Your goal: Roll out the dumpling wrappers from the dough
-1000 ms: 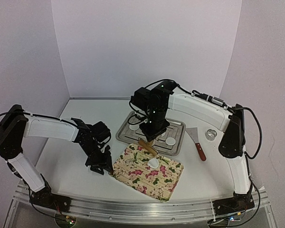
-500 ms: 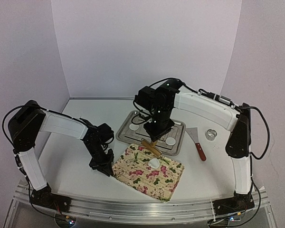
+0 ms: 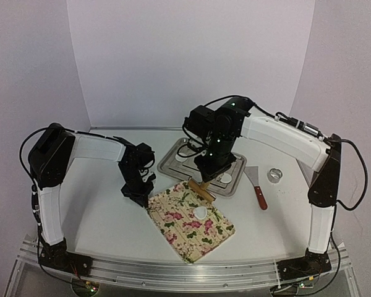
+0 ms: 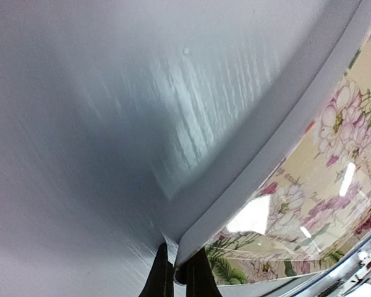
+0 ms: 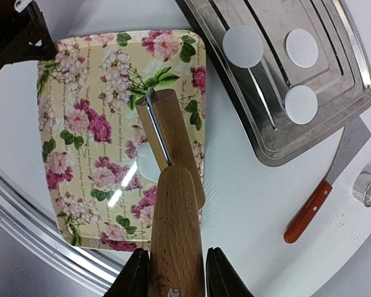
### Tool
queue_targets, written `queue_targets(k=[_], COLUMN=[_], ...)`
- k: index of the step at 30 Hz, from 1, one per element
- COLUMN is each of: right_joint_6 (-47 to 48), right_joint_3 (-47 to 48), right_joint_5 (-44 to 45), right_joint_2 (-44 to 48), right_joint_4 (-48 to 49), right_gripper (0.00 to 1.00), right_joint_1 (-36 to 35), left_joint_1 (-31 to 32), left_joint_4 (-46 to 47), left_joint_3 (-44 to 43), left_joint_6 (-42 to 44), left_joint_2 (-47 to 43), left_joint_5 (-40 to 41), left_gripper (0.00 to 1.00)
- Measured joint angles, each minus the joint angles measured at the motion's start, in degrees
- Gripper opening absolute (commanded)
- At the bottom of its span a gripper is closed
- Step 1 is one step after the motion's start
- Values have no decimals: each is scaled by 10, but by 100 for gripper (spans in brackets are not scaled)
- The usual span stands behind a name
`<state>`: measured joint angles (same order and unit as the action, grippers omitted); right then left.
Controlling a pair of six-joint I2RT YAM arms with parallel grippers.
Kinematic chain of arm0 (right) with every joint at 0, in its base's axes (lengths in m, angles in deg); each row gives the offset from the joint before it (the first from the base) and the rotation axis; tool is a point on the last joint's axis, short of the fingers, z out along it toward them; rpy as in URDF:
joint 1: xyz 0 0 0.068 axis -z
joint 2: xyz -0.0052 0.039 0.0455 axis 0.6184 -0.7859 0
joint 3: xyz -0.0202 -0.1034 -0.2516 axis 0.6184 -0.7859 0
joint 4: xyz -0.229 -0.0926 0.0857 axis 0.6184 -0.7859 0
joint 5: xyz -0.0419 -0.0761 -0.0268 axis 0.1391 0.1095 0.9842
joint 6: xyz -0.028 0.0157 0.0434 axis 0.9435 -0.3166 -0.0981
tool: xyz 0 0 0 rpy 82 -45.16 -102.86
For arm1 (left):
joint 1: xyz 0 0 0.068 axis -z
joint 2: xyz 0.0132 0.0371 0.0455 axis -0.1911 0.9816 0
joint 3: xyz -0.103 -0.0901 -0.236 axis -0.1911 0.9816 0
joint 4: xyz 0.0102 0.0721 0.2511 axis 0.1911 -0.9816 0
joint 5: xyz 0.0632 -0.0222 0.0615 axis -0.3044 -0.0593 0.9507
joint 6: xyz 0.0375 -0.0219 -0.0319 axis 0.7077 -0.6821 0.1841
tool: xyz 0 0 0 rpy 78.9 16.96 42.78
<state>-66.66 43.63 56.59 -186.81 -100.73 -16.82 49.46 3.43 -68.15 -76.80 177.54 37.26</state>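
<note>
3 thin white round dumpling wrappers (image 5: pixel 243 45) lie in ribbed steel tray (image 5: pixel 334 117), just beyond glossy floral rectangular board (image 5: pixel 86 124). Small white dough lump (image 3: pixel 202 212) mid-board, under wooden rolling pin (image 5: pixel 173 229). Right gripper (image 5: pixel 176 272) clamped on pin handle. Left gripper (image 4: pixel 175 278) pinched together on board's left corner. Wrappers likely soft, light, tear-prone; lift by an edge.

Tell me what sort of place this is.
Probably a robot test bench staged as a dumpling kitchen: a white table between blank walls, with a rolling pin, a flowered board and dough discs on a tray.
</note>
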Motion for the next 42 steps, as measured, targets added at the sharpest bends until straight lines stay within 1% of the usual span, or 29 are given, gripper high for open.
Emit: queue_targets(k=[4,5,6,9,11,15,18,20,24,29,31,34,36,39,40,42], right_joint_6=[-1,-1,-1,0,2,7,14,18,29,42,46,51,53,55,56,57], right_joint_3=[-7,-10,-13,-21,-22,-22,-21,-19,-5,5,6,8,8,7,6,2], right_joint_5=[-11,-14,-16,-24,-27,-29,-30,-31,-33,-34,-34,-34,-34,-39,-41,-46], right_joint_2=[0,0,0,0,0,0,0,0,-7,-23,-27,-28,-28,-28,-28,-28], right_joint_4=[0,1,0,0,0,0,0,0,-1,0,0,0,0,0,0,1], right_gripper=[0,0,0,0,0,0,0,0,0,0,0,0,0,0,0,0], right_joint_1=[-1,-1,-1,-5,-11,-21,-26,-27,-27,-27,-27,-28,-28,-28,-29,-29], left_joint_1=[-8,-9,-10,-11,-12,-17,-19,-21,-22,-15,-5,14,21,23,23,23], left_joint_4=[-6,-7,-7,-7,-7,-6,9,32,41,65,76,80,76,62,55,45], left_joint_3=[-34,-40,-47,-68,-82,-88,-73,-31,46,72,74,74,72,60,53,34], left_joint_6=[86,106,125,163,171,132,59,5,-79,-131,-143,-152,-156,-155,-151,-139], left_joint_2=[18,21,25,36,44,48,37,10,-41,-53,-52,-45,-41,-30,-27,-17], left_joint_5=[35,42,50,73,89,94,78,57,9,-44,-62,-73,-74,-64,-62,-49], left_gripper=[1,3,7,31,47,58,60,60,59,55,46,25,14,2,0,0])
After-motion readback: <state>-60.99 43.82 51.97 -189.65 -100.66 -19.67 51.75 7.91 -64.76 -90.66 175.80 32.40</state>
